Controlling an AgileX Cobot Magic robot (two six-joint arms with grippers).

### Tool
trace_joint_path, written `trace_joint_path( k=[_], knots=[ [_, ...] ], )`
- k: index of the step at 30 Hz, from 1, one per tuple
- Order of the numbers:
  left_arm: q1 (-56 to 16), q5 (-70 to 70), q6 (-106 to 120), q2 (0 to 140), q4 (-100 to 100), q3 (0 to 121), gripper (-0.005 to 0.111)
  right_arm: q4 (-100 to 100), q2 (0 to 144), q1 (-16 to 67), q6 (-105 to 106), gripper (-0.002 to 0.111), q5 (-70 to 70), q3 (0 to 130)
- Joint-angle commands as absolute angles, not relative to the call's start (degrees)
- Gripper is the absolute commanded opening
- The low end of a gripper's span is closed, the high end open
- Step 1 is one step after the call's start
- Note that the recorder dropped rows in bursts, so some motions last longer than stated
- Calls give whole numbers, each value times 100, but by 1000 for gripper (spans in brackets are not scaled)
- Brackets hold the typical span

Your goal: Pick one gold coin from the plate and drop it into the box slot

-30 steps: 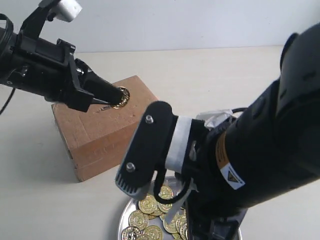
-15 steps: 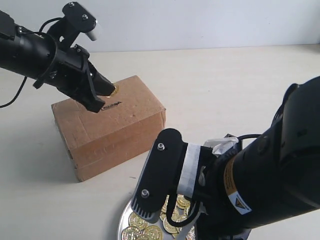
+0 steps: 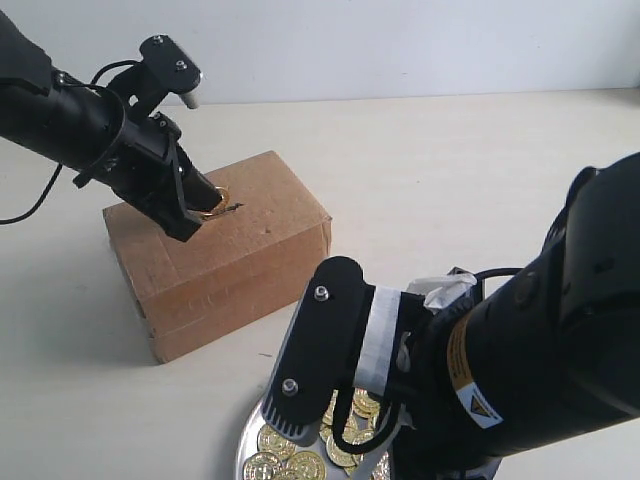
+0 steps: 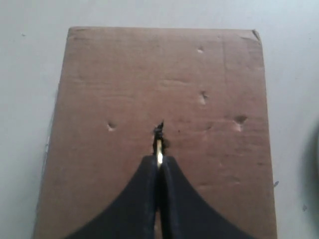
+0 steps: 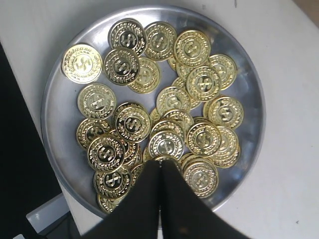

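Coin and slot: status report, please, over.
Left gripper shut on coin, edge-on at slot. Right gripper shut over plate. Slot occupied by coin.

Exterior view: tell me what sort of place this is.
Probably a robot lab test bench: a bare pale table against a plain wall, two black robot arms, and staged props only, a slotted cardboard box and a plate of gold coins.

The box (image 4: 209, 164) is matt brown cardboard, dented and pitted, its slot (image 4: 158, 130) ragged-edged. The plate (image 5: 57, 144) is shiny silver metal; the coins (image 5: 133, 123) on it are glossy, embossed gold. The table (image 3: 450, 160) looks smooth, matt, pale.
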State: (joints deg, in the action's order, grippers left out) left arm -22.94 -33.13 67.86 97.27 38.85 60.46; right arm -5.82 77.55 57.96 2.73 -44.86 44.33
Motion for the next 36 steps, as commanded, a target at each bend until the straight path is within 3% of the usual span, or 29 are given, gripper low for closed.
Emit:
trace_joint_path(
  k=[1,18,20,26,28,32,36],
  knots=[
    [-2277,-3367,6884,9752,3891,6095,0,-602,7712,5794,300,0,-4415,4413],
    [-2277,-3324,6992,10001,3965,6095,2,-602,7712,5794,300,0,-4425,4413],
    [-2277,-3308,6992,10001,3965,6095,9,-602,7712,5794,300,0,-4425,4413],
    [-2277,-3297,6981,10001,4005,6095,49,-602,7712,5794,300,0,-4413,4413],
    [-2277,-3289,6944,10001,4040,6095,52,-602,7712,5794,300,0,-4413,4413],
    [-2277,-3319,6946,9827,4040,6095,46,-602,7712,5794,300,0,-4387,4413],
    [-2277,-3587,6918,9250,4040,6095,16,-602,7712,5794,300,0,-4202,4413]
  ],
)
